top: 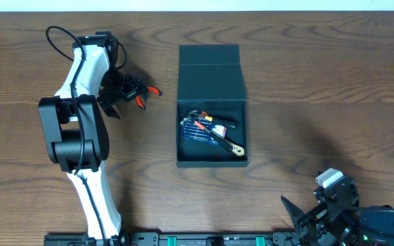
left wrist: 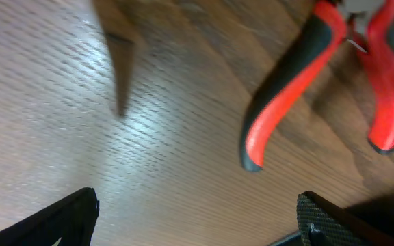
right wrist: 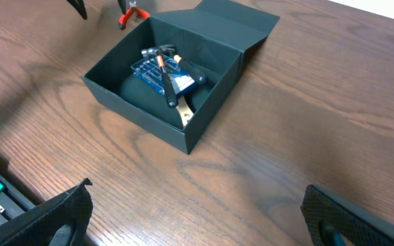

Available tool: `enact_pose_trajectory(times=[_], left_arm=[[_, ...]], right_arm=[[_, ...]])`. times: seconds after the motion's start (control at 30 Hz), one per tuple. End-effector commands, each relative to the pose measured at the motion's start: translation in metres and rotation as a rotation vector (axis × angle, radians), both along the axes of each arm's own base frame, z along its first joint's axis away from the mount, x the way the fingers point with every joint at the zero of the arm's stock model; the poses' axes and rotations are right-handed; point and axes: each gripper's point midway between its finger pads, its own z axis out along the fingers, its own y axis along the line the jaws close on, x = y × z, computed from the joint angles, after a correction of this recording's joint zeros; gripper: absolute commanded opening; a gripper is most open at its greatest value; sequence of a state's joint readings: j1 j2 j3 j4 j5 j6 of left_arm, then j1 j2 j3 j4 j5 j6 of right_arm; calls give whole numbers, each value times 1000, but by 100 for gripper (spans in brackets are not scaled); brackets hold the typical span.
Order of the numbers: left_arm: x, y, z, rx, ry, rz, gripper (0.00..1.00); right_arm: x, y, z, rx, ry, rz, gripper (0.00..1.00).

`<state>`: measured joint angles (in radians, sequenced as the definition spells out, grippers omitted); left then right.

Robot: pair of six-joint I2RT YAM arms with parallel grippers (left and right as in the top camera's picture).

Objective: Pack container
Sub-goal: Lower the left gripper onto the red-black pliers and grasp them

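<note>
The dark teal container (top: 211, 161) stands open mid-table with its flap lid folded back; it also shows in the right wrist view (right wrist: 204, 130). Inside lie a blue striped packet (top: 194, 131), a small hammer and a tool with a tan handle (top: 232, 147). Red-and-black pliers (top: 144, 96) lie on the table left of the container, close up in the left wrist view (left wrist: 286, 89). My left gripper (top: 123, 94) is open and empty just left of the pliers. My right gripper (top: 306, 219) is open and empty at the front right.
The wooden table (top: 320, 82) runs across the whole view. A black rail with green clips (top: 204, 239) lines the front edge. The left arm's white and black body (top: 81, 130) stands left of the container.
</note>
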<state>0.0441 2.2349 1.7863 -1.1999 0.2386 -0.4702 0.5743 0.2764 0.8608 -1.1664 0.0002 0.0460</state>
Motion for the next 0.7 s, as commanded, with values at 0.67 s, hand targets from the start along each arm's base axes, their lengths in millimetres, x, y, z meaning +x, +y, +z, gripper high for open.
enact_pose_trajectory(times=[0.67], left_arm=[[12,6,-23,115,11,-77,90]], right_arm=[[0,-1,0,11,7,-17,99]])
